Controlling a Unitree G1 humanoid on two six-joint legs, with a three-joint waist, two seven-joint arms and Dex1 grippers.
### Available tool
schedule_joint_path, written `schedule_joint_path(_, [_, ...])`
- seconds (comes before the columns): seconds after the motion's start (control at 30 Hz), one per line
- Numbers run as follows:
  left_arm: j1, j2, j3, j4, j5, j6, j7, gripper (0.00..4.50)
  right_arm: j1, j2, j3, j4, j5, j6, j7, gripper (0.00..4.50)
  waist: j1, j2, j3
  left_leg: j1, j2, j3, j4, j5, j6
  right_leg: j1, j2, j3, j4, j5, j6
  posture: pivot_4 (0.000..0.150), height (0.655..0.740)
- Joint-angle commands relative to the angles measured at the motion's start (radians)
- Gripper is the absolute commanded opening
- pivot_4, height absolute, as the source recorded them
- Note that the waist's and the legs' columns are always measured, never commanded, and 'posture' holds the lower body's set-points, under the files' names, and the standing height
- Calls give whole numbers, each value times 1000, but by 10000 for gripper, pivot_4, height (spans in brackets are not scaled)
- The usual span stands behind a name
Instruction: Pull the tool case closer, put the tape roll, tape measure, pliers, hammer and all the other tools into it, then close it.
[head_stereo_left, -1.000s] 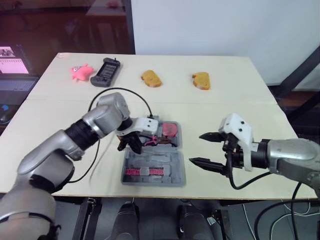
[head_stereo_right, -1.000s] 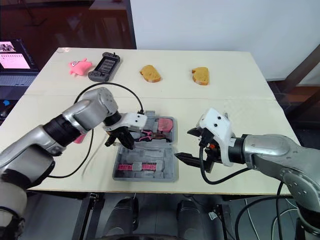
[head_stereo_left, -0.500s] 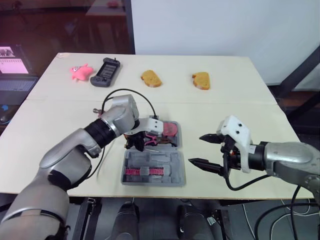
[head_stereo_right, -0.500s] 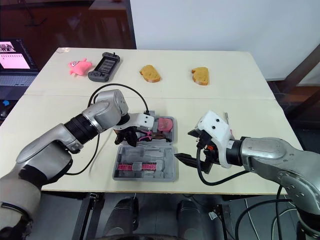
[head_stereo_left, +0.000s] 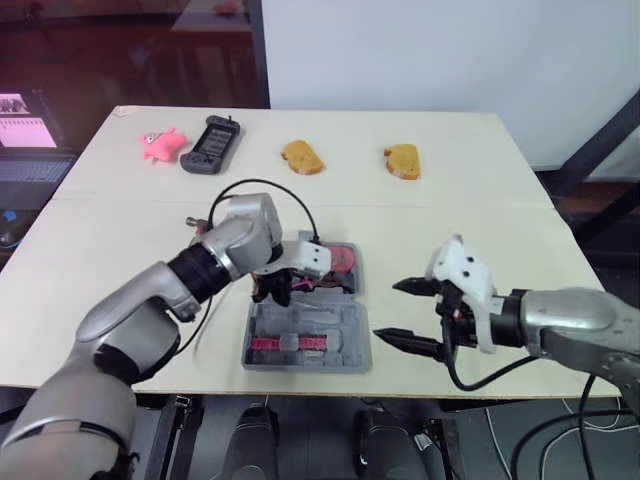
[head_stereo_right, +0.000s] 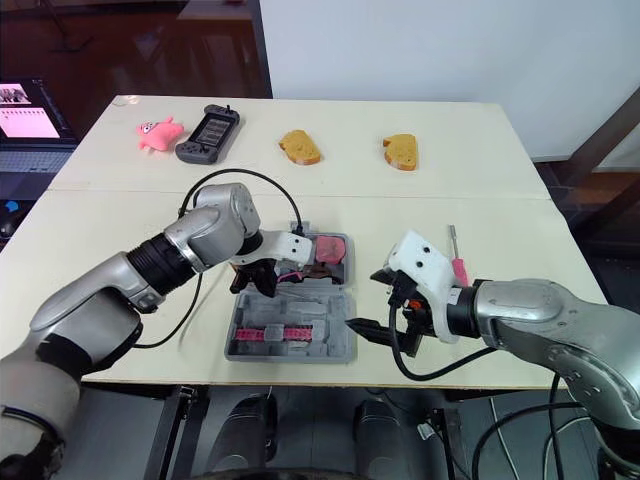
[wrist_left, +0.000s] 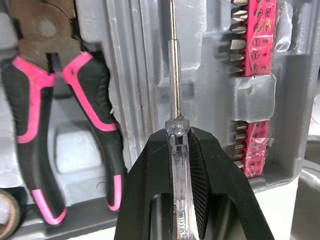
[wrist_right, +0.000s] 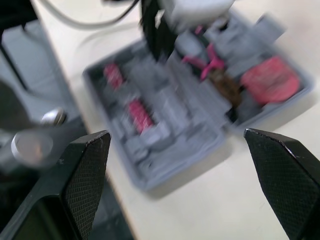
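Pale table (head_stereo_left: 450, 200), open case (head_stereo_left: 360, 355). Over it the left gripper (wrist_left: 177, 135) pinches a screwdriver (wrist_left: 173, 75); the right gripper (head_stereo_left: 388, 310) spreads beside.

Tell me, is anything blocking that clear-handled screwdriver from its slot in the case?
Nothing visible does. The left gripper holds the screwdriver lined up with a bare groove of the tool case, between the pliers and the bit strips.

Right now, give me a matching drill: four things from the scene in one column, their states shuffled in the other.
1. left gripper
2. right gripper
3. pliers
4. pink-handled screwdriver

A. lying in the tool case
B. open, empty
C. on the table, outside the case
D. shut on the clear-handled screwdriver

Pairs: 1-D, 2-B, 3-A, 4-C
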Motion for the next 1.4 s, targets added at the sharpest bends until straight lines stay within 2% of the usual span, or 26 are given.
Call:
schedule_joint_path(0.03, [2,9,32,-27,15,21,18,113,6,-41,34,20,-69,-68,66,45000,0,0,0,0,0,0,0,0,0,0,0,0,0,0,0,1500,7207])
schedule_joint_path(0.17, [23,-14,41,-12,13,37,60,113,43,-75,101,65,-183,-160,137,45000,0,0,0,0,0,0,0,0,0,0,0,0,0,0,0,1500,7207])
schedule_joint_path(0.63, [52,-36,51,11,21,-32,109,113,90,2,183,193,-373,-359,234,45000,2,0,0,0,0,0,3,0,0,1,0,0,1,0,0,1500,7207])
schedule_joint_path(0.93, [64,-80,41,6,31,-49,130,113,90,21,181,188,-403,-351,242,45000,4,0,0,0,0,0,4,0,0,1,0,0,2,0,0,1500,7207])
schedule_joint_path(1.4, [36,-64,46,92,92,-147,157,113,95,30,185,189,-421,-348,245,45000,2,1,-1,0,0,-1,10,-2,4,4,0,0,3,0,0,1500,7207])
